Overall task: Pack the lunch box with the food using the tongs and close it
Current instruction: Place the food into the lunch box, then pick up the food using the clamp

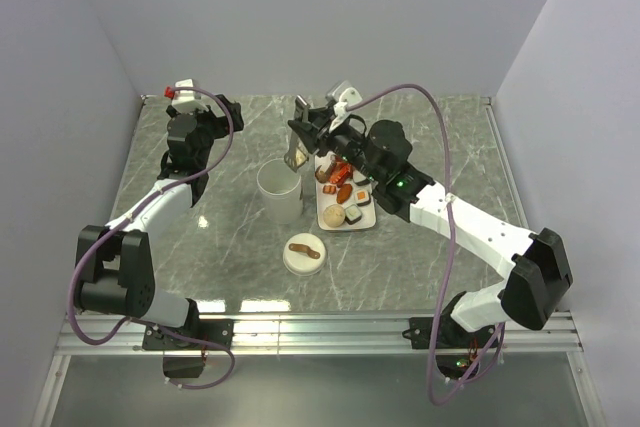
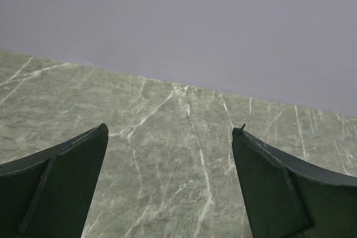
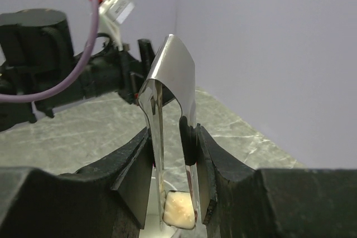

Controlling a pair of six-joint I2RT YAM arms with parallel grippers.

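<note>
My right gripper is shut on the grey metal tongs, squeezing their two arms together. A pale white block of food is pinched between the tong tips, which hang over the far rim of the tall white lunch box. More food lies on the white plate to the right of the box. The round cream lid with its brown strap lies on the table in front. My left gripper is open and holds nothing, at the far left.
The marble table is walled at the back and on both sides. The right arm reaches across the right half, above the plate. A purple cable arcs over it.
</note>
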